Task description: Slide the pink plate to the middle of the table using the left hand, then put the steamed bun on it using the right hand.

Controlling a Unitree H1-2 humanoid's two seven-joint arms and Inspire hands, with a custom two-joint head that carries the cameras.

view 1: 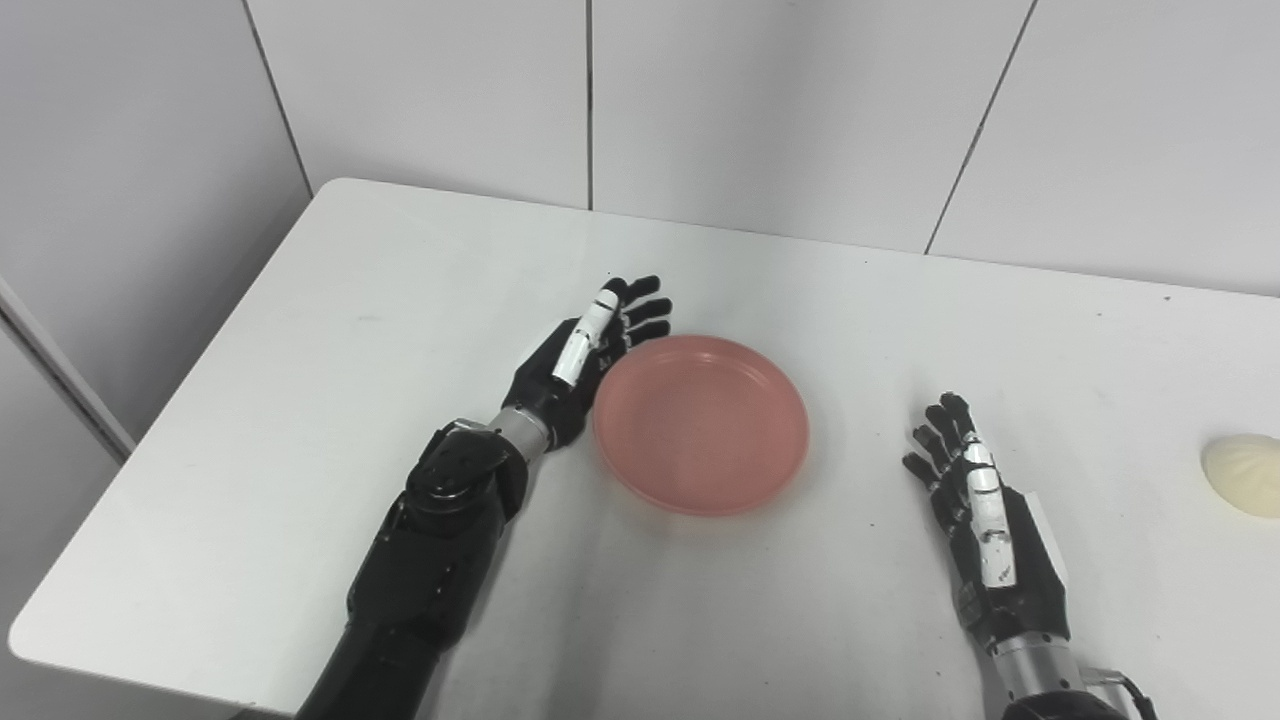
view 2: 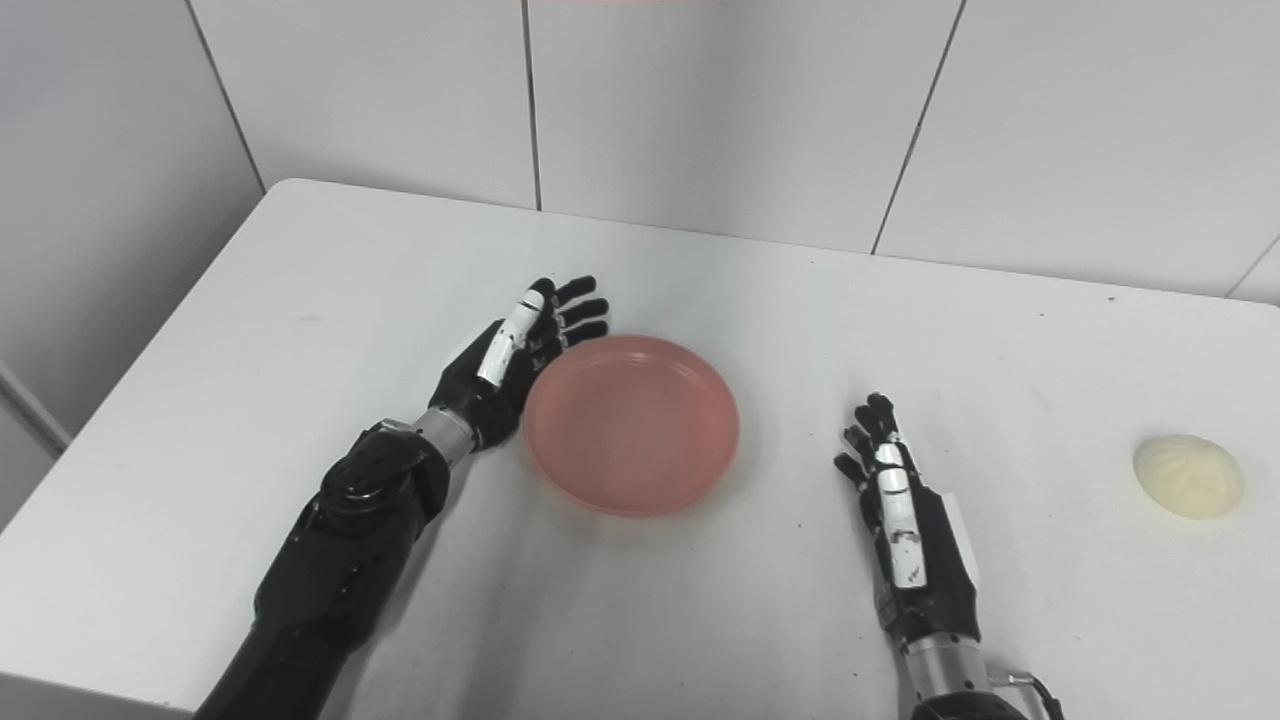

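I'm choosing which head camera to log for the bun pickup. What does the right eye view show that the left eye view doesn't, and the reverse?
Only the right eye view shows the whole steamed bun with bare table around it; the left eye view cuts it off at the picture's right edge.
Only the left eye view shows more of the table's left side and the wall beyond it.
Both show the pink plate empty near the middle, the left hand open with its palm against the plate's left rim, and the right hand open, holding nothing, between plate and bun.
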